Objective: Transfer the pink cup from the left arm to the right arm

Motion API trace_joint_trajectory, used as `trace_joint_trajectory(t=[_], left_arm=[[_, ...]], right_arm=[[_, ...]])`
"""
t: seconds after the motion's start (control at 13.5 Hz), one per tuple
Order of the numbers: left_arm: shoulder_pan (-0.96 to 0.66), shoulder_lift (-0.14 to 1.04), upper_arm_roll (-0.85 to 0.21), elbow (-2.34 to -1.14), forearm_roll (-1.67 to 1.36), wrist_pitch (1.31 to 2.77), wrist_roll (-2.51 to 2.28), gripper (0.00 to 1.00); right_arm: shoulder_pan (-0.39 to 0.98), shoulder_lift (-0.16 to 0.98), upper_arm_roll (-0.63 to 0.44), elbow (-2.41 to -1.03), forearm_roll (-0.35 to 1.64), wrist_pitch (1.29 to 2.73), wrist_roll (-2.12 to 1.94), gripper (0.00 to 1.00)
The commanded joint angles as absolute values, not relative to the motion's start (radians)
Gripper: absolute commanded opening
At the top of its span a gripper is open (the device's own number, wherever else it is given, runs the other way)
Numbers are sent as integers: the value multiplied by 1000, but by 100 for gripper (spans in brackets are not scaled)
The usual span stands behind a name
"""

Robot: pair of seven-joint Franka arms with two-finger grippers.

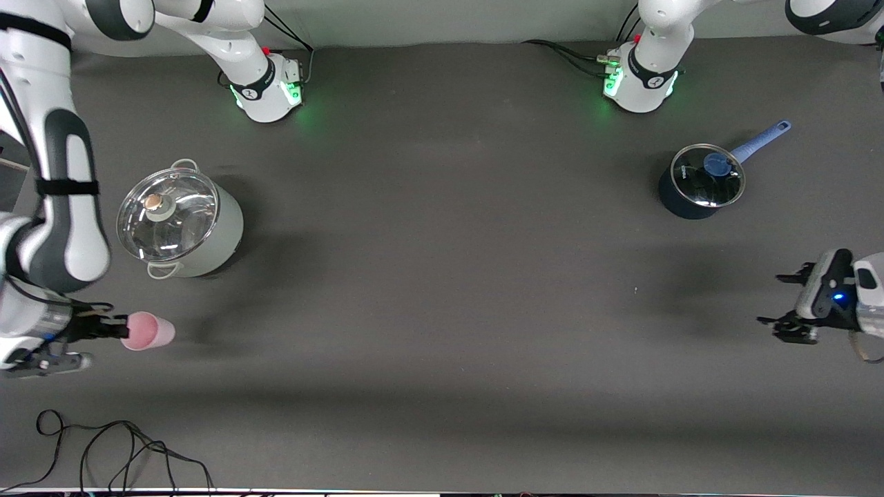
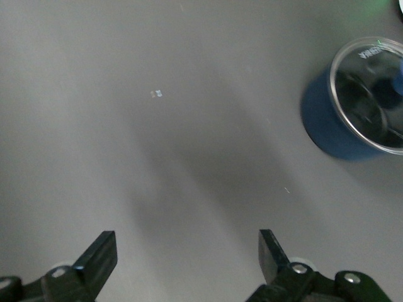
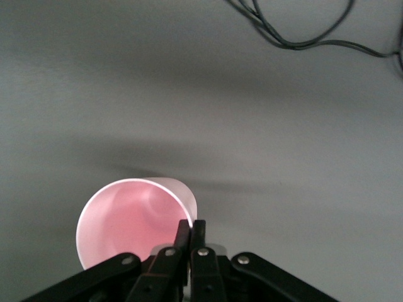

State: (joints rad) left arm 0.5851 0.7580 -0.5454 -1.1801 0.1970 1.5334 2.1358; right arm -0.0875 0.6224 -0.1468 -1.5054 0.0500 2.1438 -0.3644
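The pink cup point(image 1: 149, 331) is a small pale-pink tumbler, tipped on its side over bare table at the right arm's end. My right gripper point(image 1: 121, 329) is shut on the cup's rim. In the right wrist view the closed right gripper point(image 3: 191, 228) pinches the wall of the cup point(image 3: 126, 220), whose open mouth faces the camera. My left gripper point(image 1: 777, 304) hangs open and empty over bare table at the left arm's end. In the left wrist view the left gripper point(image 2: 187, 242) has only grey table between its fingers.
A large white pot point(image 1: 181, 222) with a glass lid stands beside the right arm. A blue saucepan point(image 1: 701, 183) with a glass lid and a long handle sits toward the left arm's end; the saucepan point(image 2: 352, 107) also shows in the left wrist view. A black cable point(image 1: 103, 449) lies near the front edge.
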Motion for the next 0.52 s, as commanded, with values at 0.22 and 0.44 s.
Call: trace_joint_trajectory(t=[0.22, 0.44], left_arm=[[583, 629, -529, -1206, 291, 1480, 1912, 100], [604, 580, -534, -1200, 273, 1456, 1670, 100]], right_arm=[[-94, 716, -137, -1483, 73, 2270, -414, 0], [-95, 726, -138, -1483, 199, 2313, -439, 0]])
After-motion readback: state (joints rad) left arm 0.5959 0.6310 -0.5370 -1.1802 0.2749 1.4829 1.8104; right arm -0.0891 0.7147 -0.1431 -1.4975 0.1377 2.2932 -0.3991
